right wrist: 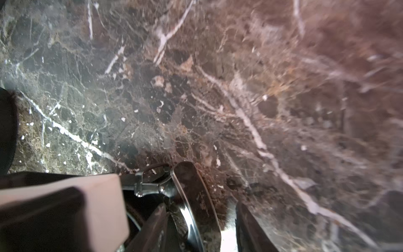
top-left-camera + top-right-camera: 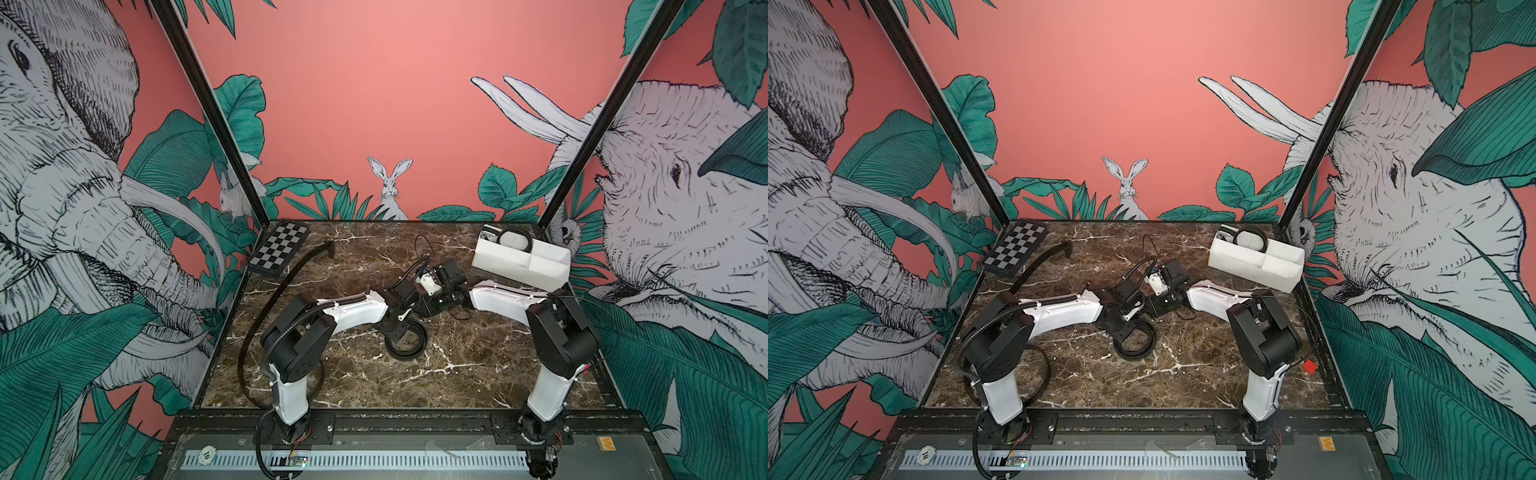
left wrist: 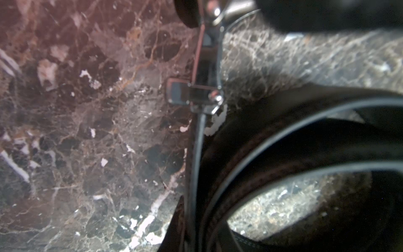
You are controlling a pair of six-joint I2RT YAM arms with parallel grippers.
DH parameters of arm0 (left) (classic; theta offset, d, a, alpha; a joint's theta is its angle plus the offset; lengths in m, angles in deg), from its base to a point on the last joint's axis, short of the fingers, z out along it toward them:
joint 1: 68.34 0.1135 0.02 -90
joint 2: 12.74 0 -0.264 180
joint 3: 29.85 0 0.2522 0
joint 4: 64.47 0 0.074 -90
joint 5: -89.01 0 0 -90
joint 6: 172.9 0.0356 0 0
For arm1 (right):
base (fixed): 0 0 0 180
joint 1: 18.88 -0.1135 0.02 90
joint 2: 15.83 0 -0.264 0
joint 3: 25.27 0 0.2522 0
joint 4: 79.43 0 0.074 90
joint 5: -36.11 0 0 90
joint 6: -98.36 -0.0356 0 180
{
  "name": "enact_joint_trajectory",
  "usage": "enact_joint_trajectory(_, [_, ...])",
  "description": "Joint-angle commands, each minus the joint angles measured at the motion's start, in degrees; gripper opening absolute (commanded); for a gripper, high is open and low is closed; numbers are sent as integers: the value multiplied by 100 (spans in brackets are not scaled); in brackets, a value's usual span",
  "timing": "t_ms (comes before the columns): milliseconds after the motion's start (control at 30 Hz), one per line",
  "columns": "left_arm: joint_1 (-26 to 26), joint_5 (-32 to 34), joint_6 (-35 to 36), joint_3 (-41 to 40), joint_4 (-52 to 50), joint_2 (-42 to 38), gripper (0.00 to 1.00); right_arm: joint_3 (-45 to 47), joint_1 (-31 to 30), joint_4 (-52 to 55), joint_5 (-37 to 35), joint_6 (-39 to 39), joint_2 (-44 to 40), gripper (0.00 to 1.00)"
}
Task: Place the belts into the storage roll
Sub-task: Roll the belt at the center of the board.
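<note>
A black belt (image 2: 411, 347) lies coiled on the marble table at mid-table in both top views. My left gripper (image 2: 397, 332) points down onto the coil and is shut on the belt's strap (image 3: 197, 152) just behind its metal buckle (image 3: 205, 93). My right gripper (image 2: 422, 309) comes in from the right. It stands open around the buckle's shiny plate (image 1: 194, 196), with a gap between the plate and one finger (image 1: 250, 229). A second belt (image 2: 291, 278) trails along the table's left side. The white storage roll (image 2: 519, 257) at the back right holds a coiled belt (image 2: 515, 239) in one compartment.
A checkerboard (image 2: 279, 251) lies at the back left corner. A small red block (image 2: 1309, 366) sits by the right arm's base side. The left arm's ribbed hose (image 2: 291, 324) arcs over its elbow. Black frame posts stand at both back corners.
</note>
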State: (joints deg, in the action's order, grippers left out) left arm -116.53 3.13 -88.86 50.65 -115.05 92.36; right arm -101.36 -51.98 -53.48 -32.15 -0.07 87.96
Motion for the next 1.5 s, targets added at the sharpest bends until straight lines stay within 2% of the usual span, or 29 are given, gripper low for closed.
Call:
enact_joint_trajectory(0, [10,161,72,-170,-512,168,0,175,-65,-437,69,-244,142,45])
enact_joint_trajectory(100, [11,147,34,-209,-497,166,0,246,-64,-579,-15,-402,241,36])
enact_joint_trajectory(200, [10,152,-50,-257,-477,174,0,264,-65,-608,-146,-475,265,23])
enact_joint_trajectory(333, [11,158,-223,-344,-475,265,8,308,-65,-452,-269,-390,192,2])
enact_joint_trajectory(367, [18,162,-272,-350,-488,310,9,324,-60,-408,-305,-364,162,0])
enact_joint_trajectory(533, [26,169,-517,-371,-629,591,19,483,-56,-136,-541,-282,-26,0])
enact_joint_trajectory(633, [54,193,-657,-381,-717,724,30,556,-48,22,-673,-266,-141,0])
enact_joint_trajectory(733, [66,233,-833,-422,-749,813,32,623,-39,126,-814,-316,-255,0])
enact_joint_trajectory(1067, [253,155,-1478,-628,-713,1185,30,978,114,340,-1101,-490,-554,0])
enact_joint_trajectory(1367, [421,156,-1719,-775,-638,1456,25,1293,362,593,-1178,-470,-841,0])
enact_joint_trajectory(1467, [470,157,-1845,-841,-610,1496,18,1341,418,672,-1192,-447,-891,0])
